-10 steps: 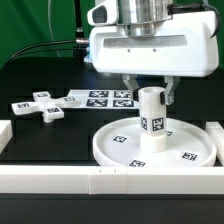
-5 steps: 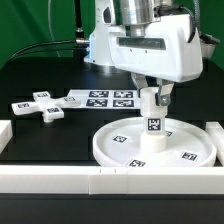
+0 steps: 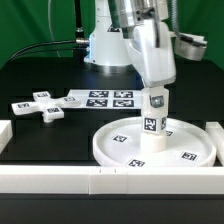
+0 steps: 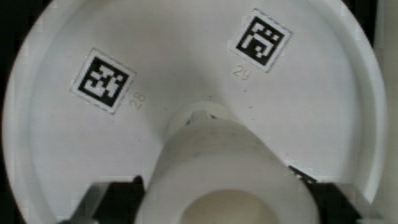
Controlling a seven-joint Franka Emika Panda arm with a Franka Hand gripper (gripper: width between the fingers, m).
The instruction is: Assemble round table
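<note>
The short cylinder leg [image 3: 154,122] stands upright in the middle of the large rimmed round disc [image 3: 105,150]. My gripper [image 3: 156,97] comes down from above and is shut on the leg's upper end, turned edge-on to the exterior camera. In the wrist view the leg [image 4: 222,160] fills the gap between the black fingers [image 4: 121,195], with the tagged disc [image 4: 178,60] beneath it. The cross-shaped foot [image 3: 38,106] lies flat on the black table at the exterior view's left, apart from the disc.
The marker board [image 3: 100,99] lies flat behind the disc, beside the foot. Long white border rails run along the front [image 3: 100,180], the left [image 3: 4,135] and the right [image 3: 216,135]. The robot base stands at the back.
The gripper has turned about the leg's axis, from broadside to edge-on, while staying on the leg's top. The leg's tag has turned with it. Disc and foot have not moved.
</note>
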